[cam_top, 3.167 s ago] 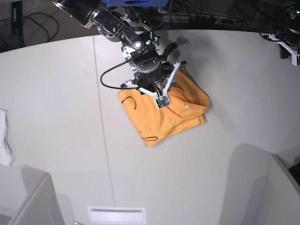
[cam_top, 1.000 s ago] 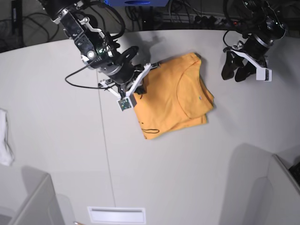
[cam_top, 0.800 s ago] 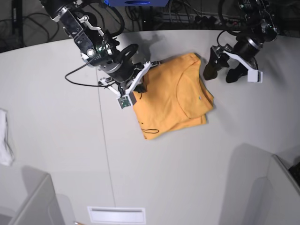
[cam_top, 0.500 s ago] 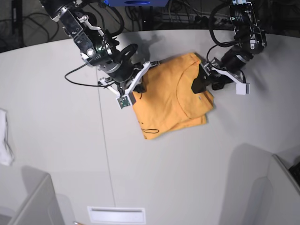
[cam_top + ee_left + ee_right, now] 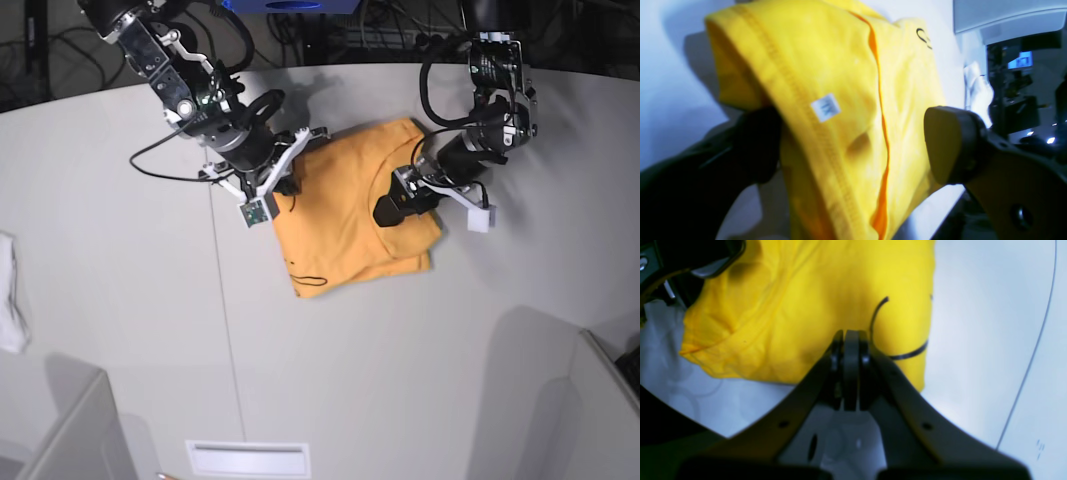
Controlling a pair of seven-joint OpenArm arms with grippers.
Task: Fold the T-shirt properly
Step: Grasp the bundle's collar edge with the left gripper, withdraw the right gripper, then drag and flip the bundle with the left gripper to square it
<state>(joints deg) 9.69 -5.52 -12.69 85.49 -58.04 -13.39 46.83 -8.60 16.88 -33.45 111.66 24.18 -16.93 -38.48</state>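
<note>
Here, each by its place relative to the shirt:
Shirt: the shirt [image 5: 345, 215] lies folded into a rough rectangle on the pale surface [image 5: 400, 360], collar side toward the left gripper, thin black marks near its lower-left corner.
Left gripper: the left gripper [image 5: 846, 143] sits at the shirt's right edge, jaws wide apart; one finger [image 5: 756, 143] is at the outer fold by the stitched hem, the other [image 5: 950, 146] stands over the cloth, and the layered edge with its small white tag [image 5: 825, 107] lies between them.
Right gripper: the right gripper [image 5: 846, 350] is at the shirt's upper-left edge, jaws pressed together with nothing visibly between them, tip over the cloth beside a black curved mark.
White cloth: a white cloth [image 5: 10, 300] lies far left of the shirt, at the surface's edge.
</note>
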